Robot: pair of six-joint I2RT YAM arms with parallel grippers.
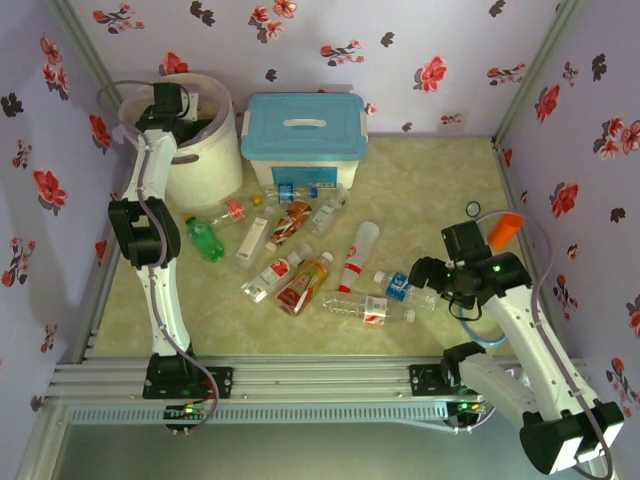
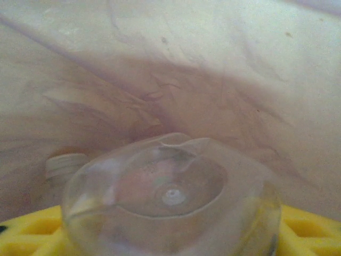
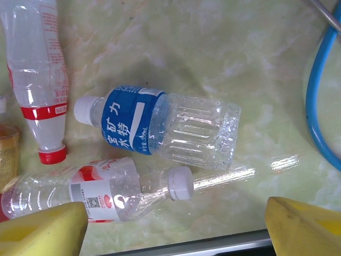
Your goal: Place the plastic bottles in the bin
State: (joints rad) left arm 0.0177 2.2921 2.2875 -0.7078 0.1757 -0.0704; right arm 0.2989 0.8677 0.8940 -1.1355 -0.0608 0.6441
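Observation:
The white bin (image 1: 215, 150) stands at the back left. My left gripper (image 1: 172, 105) reaches into it, opening on a clear bottle (image 2: 170, 197) whose base faces the camera between the yellow fingers (image 2: 32, 229). Around it is the pink liner (image 2: 213, 80), and a white cap (image 2: 66, 166) lies below. Several bottles lie mid-table, among them a green one (image 1: 205, 240) and an amber one (image 1: 305, 283). My right gripper (image 1: 430, 272) (image 3: 176, 229) hangs open over a blue-label bottle (image 3: 160, 128) and the white cap of a red-label bottle (image 3: 106, 189).
A blue-lidded white box (image 1: 300, 130) sits beside the bin at the back. An orange cup (image 1: 505, 230) stands near the right wall behind my right arm. A blue cable (image 3: 319, 106) loops at the right, and a metal rail (image 3: 186, 249) runs along the near edge.

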